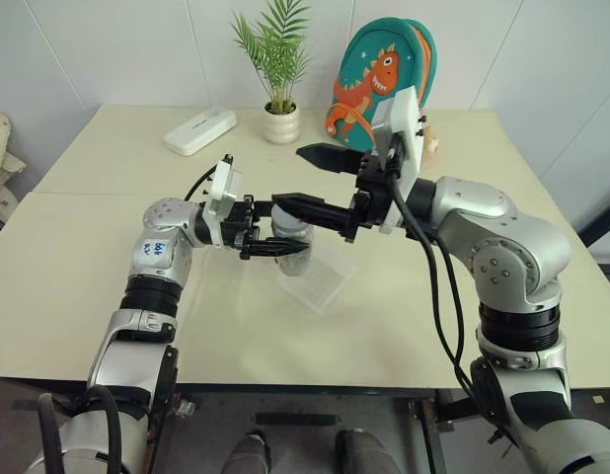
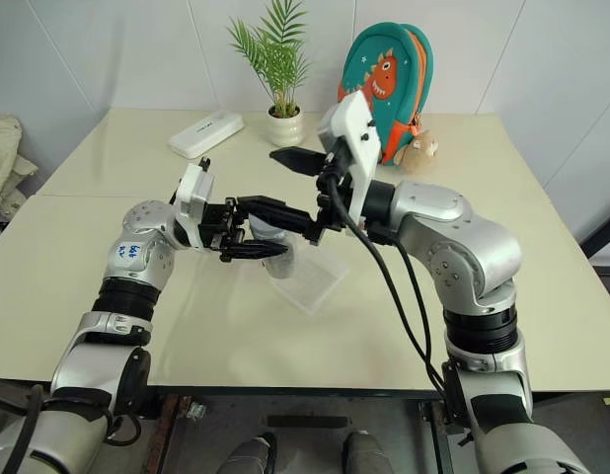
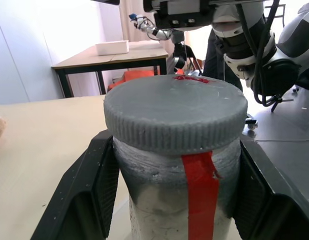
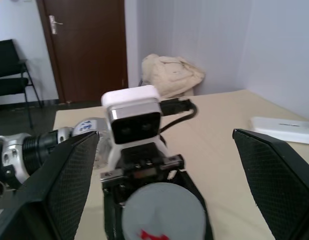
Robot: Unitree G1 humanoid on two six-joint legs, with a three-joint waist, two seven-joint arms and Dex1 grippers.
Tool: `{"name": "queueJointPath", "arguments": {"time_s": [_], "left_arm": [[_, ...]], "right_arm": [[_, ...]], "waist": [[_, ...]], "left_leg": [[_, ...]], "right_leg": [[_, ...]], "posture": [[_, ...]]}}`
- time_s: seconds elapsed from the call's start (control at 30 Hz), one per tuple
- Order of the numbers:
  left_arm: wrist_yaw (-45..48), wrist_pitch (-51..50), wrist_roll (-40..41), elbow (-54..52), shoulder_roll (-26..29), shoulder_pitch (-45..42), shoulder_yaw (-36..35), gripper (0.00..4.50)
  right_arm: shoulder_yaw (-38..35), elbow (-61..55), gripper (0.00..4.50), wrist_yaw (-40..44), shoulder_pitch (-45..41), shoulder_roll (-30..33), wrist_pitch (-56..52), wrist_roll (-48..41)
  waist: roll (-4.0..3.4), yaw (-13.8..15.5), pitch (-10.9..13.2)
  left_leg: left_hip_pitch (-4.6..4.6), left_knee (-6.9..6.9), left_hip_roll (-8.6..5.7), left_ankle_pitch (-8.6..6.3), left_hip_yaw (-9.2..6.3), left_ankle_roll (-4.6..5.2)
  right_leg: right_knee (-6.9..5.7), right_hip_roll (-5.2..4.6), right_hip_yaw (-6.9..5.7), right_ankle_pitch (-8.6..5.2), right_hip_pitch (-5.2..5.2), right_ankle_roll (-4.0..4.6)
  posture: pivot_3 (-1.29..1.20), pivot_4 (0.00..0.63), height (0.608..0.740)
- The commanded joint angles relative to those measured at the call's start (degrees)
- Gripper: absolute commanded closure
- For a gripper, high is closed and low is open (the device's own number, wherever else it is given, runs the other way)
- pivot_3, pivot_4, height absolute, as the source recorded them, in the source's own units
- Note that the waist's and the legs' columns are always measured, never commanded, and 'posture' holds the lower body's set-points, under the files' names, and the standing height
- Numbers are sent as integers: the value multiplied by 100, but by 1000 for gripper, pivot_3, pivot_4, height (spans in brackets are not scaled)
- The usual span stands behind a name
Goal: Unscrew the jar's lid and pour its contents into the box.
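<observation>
My left gripper (image 1: 268,239) is shut on the jar (image 1: 293,249) and holds it upright, its fingers (image 3: 82,200) clamped on the clear body just under the lid. A red strip runs down the jar (image 3: 199,200). The grey ribbed lid (image 3: 174,112) sits on the jar. My right gripper (image 1: 315,183) hangs open just above the lid (image 4: 162,215), its two black fingers (image 4: 67,185) spread wide, touching nothing. The clear box (image 1: 322,278) lies on the table under and to the right of the jar. The contents are hidden.
At the back of the table (image 1: 78,286) stand a white plant pot (image 1: 280,124), a flat white case (image 1: 199,130) and a teal dinosaur backpack (image 1: 379,74) with a plush toy (image 2: 419,148). The table's front edge runs close below both arms.
</observation>
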State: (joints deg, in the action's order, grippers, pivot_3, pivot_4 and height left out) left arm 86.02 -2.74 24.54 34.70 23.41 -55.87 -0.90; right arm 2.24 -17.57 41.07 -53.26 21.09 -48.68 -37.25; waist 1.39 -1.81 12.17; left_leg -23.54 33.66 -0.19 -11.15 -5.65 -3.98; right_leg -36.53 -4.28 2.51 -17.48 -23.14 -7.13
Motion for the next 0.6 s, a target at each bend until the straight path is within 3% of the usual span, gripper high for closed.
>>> {"name": "queueJointPath", "arguments": {"time_s": [0.03,0.6], "left_arm": [[461,-68,165,-204,-8,-227,26,1942],[401,-215,279,-456,-13,-181,104,1942]], "right_arm": [[189,68,14,202,-97,-102,297,34],[498,1121,14,641,-352,-248,1175,692]], "waist": [[0,-2,0],[0,-3,0]], "left_leg": [[0,0,0,0,0,0],[-2,4,0,0,0,0]], "right_leg": [[-1,0,0,0,0,0],[-5,1,0,0,-4,0]], "posture": [[0,150,740],[0,150,740]]}}
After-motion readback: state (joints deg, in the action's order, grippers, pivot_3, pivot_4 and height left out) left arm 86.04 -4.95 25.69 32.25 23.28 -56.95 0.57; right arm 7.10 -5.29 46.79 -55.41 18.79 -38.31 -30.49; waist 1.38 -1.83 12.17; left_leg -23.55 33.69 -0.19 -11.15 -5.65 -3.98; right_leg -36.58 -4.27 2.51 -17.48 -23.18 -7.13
